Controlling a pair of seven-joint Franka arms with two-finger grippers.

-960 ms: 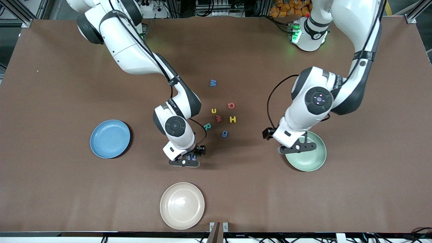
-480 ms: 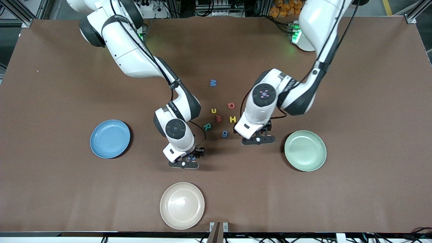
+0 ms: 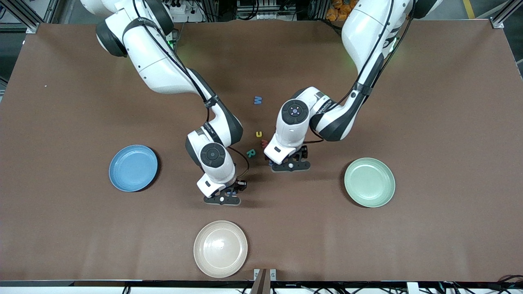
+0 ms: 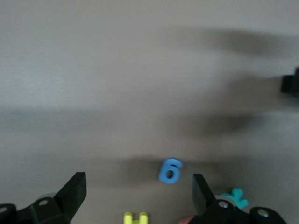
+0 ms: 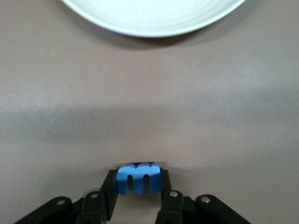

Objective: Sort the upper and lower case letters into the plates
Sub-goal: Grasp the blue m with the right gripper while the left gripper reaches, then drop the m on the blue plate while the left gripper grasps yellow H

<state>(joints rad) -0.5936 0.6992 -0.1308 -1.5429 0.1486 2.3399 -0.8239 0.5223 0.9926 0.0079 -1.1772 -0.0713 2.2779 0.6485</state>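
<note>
Evenly and brightly lit from overhead in the front view. Soft, short shadows under both white arms and beside the round sky-blue plate point(image 3: 133, 168) on the matte brown tabletop point(image 3: 429, 122). Green glow at upper centre. Dim throughout the left wrist view, with dark streaks upper right. Brighter in the right wrist view; mild sheen on the cream-beige round plate point(image 5: 154, 18).

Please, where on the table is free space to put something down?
Bare table lies between the blue plate and the cream plate, and past the green plate. The middle is crowded: letters, left gripper, right gripper.
</note>
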